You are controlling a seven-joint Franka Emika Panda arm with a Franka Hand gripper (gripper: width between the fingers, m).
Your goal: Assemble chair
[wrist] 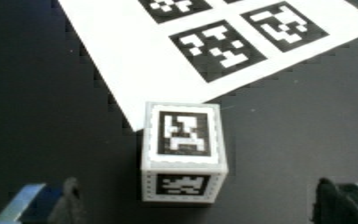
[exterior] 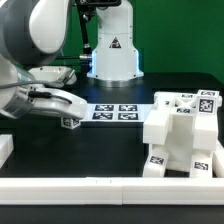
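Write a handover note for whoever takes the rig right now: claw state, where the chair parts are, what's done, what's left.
Claw: open, holding nothing, poised over a small white block.
Small white block: lies loose on the black table, at the edge of the marker board, between the claw's fingers in the wrist view but not gripped.
Chair structure: a blocky white assembly of joined parts, on the exterior view's right.
Done: several parts joined into that structure.
Left: likely grasp the block and fit it to the structure; which other parts remain cannot be told.

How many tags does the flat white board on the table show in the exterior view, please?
4: two rows of two on the marker board, between the small block and the chair. None seems hidden.
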